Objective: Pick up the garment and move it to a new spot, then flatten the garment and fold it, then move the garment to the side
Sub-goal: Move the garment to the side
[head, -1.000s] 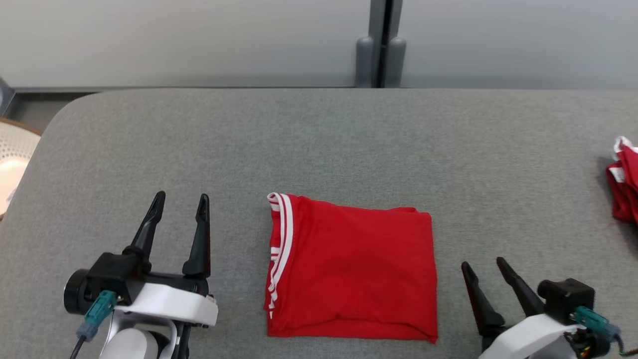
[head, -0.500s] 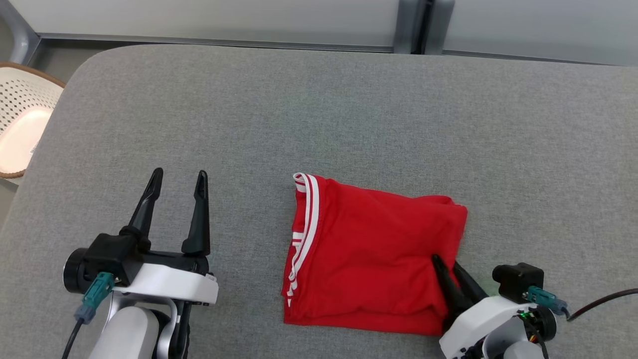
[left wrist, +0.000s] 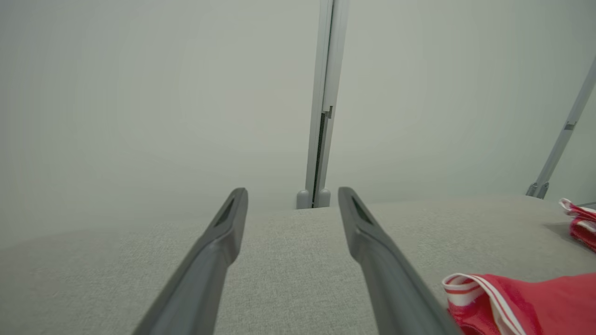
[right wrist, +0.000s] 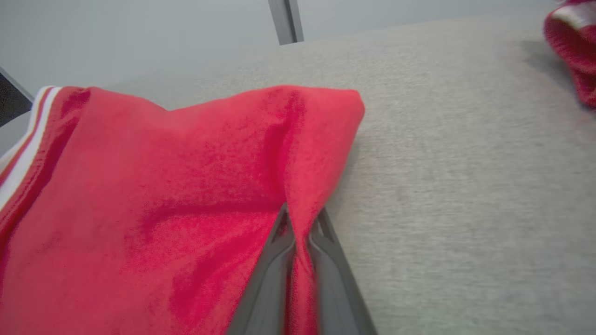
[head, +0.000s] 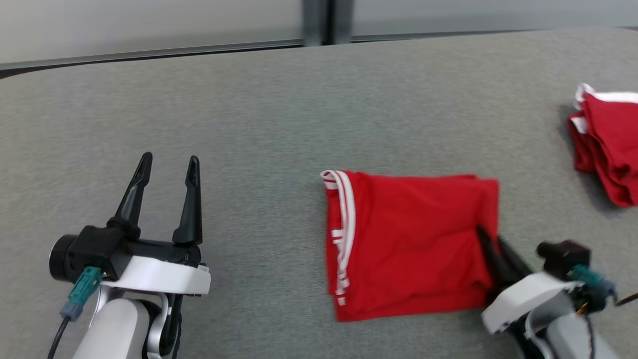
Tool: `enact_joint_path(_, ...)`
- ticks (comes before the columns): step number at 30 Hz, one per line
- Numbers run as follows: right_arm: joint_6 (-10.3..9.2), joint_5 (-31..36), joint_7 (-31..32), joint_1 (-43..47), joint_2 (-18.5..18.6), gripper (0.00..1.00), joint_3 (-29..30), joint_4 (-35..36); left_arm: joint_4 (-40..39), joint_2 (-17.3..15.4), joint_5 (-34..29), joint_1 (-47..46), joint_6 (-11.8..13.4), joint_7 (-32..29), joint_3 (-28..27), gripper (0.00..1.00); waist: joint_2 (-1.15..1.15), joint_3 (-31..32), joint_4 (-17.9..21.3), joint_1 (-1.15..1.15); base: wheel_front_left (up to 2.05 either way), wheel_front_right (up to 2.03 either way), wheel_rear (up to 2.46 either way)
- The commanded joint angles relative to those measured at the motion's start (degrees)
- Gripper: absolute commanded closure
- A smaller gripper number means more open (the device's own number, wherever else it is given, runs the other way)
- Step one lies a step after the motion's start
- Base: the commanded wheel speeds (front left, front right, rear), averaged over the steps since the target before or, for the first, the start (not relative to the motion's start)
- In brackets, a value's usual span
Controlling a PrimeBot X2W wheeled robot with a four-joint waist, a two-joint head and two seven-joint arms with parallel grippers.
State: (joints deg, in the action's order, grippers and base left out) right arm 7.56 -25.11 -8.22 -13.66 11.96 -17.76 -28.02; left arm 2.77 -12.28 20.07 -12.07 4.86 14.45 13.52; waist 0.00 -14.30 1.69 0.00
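The garment (head: 408, 239) is red with white stripes along its left edge, folded into a rectangle on the grey table (head: 279, 119). My right gripper (head: 491, 240) is shut on the garment's right edge; in the right wrist view the cloth (right wrist: 186, 186) bunches up in a ridge between the right gripper's (right wrist: 300, 218) two fingers. My left gripper (head: 167, 167) stands open over bare table, well left of the garment. The left wrist view shows the left gripper (left wrist: 291, 197) apart with nothing between, and the garment's striped corner (left wrist: 503, 298) at lower right.
Another red and white garment (head: 605, 144) lies bunched at the table's right edge, also seen as a red pile (right wrist: 570, 42) in the right wrist view. A pale wall with a grey post (head: 319, 20) runs behind the table.
My right gripper moved in from the right onto the garment's right edge and shut on it, puckering the cloth. The camera turned right, bringing the other red garment further into view. The left gripper stayed open.
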Motion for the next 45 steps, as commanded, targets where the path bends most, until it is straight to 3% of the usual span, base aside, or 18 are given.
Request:
enact_joint_path(1,-0.15,0.37,-0.48,-1.85,1.16,1.0,0.69,0.75,-0.47,-0.66,-0.51,-1.29,-0.04,-0.24,-0.07,0.0,0.0,-1.44,4.29,0.0,0.0,0.0,0.0)
enact_joint_path(10,-0.14,2.22,1.34,-16.36,10.11,1.0,3.32,2.44,-3.48,-3.04,-1.95,-5.08,0.29,-2.68,-0.23,0.0,0.0,-6.89,10.51,0.0,0.0,0.0,0.0)
enact_joint_path(14,-0.14,2.62,1.44,-20.26,15.74,1.0,5.11,1.46,-4.48,-3.84,-2.53,-6.94,-0.28,-3.69,0.51,0.0,0.0,-8.47,9.84,0.0,0.0,0.0,0.0)
enact_joint_path(23,-0.14,2.15,1.91,-25.84,24.73,1.0,12.24,-3.05,-8.71,-5.98,-3.65,-10.26,-0.37,-5.88,0.31,0.0,0.0,-13.71,8.97,0.0,0.0,0.0,0.0)
enact_joint_path(28,-0.14,1.65,2.54,-30.61,26.68,1.0,14.4,-9.83,-12.03,-6.48,-4.48,-12.48,-0.52,-7.11,0.9,0.0,0.0,-18.48,7.83,0.0,0.0,0.0,0.0)
enact_joint_path(31,-0.14,1.16,2.45,-32.68,25.95,1.0,15.05,-15.06,-12.77,-6.74,-4.8,-13.53,-0.75,-7.58,1.45,0.0,0.0,-20.61,7.29,0.0,0.0,0.0,0.0)
enact_joint_path(32,-0.14,1.08,2.62,-33.33,25.66,0.54,15.66,-17.38,-12.82,-6.93,-4.95,-13.78,-0.87,-7.64,1.53,0.0,0.0,-21.19,7.23,0.0,0.0,0.0,0.0)
enact_joint_path(33,-0.14,1.14,2.63,-33.79,24.95,0.0,16.42,-19.54,-12.77,-6.97,-5.03,-14.04,-0.99,-7.62,1.66,0.0,0.0,-21.58,7.17,0.0,0.0,0.0,0.0)
enact_joint_path(39,-0.14,0.7,-1.82,-33.7,20.99,0.0,17.77,-27.62,-12.05,-7.39,-5.37,-13.78,-0.61,-7.42,1.98,0.0,0.0,-21.11,8.12,0.0,0.0,0.0,0.0)
enact_joint_path(45,-0.14,-1.04,-6.26,-30.73,16.67,0.0,16.26,-27.07,-10.44,-7.86,-4.42,-10.77,0.15,-6.96,1.4,0.0,0.0,-16.62,11.05,0.0,0.0,0.0,0.0)
